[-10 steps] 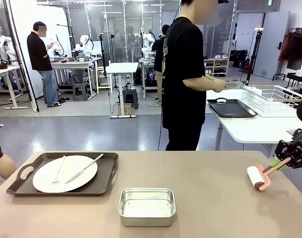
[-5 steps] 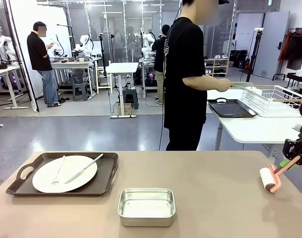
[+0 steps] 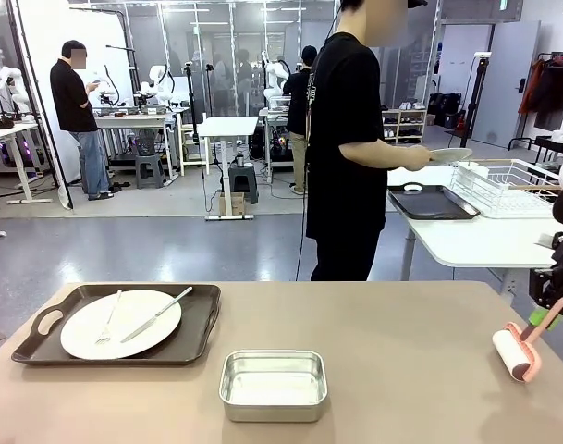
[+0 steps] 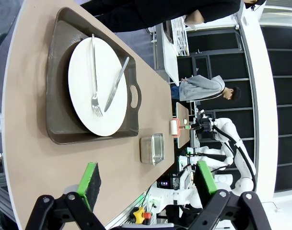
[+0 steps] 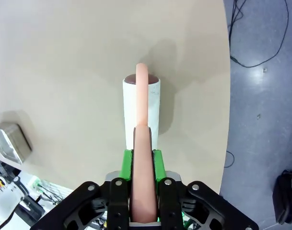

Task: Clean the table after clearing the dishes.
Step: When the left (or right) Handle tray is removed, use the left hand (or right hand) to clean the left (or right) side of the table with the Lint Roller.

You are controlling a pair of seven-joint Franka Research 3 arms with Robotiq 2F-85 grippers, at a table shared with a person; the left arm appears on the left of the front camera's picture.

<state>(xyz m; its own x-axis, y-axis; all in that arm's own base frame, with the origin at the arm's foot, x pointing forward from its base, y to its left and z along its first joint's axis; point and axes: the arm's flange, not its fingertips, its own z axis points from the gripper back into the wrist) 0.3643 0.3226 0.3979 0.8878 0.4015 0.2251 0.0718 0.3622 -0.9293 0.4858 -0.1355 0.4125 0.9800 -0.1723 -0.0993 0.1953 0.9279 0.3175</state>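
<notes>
A white plate (image 3: 120, 324) with a fork (image 3: 107, 320) and a knife (image 3: 157, 314) lies on a dark brown tray (image 3: 200, 328) at the left of the tan table (image 3: 401, 370). Near the table's right edge, my right gripper (image 3: 547, 310) is shut on the pink handle of a white lint roller (image 3: 514, 355). In the right wrist view the roller (image 5: 141, 108) sits low over the tabletop, and contact is unclear. My left gripper (image 4: 148, 179) hangs open with nothing between its fingers, above the table's left end, short of the tray (image 4: 57, 115).
A small steel pan (image 3: 273, 384) sits at the table's front middle. A person in black stands at the far side, holding a white plate (image 3: 449, 155) over a white side table with a dark tray (image 3: 432, 202) and a wire rack (image 3: 507, 185).
My right gripper has carried the roller to the right, toward the table's right edge. The person's plate has moved a little nearer the rack.
</notes>
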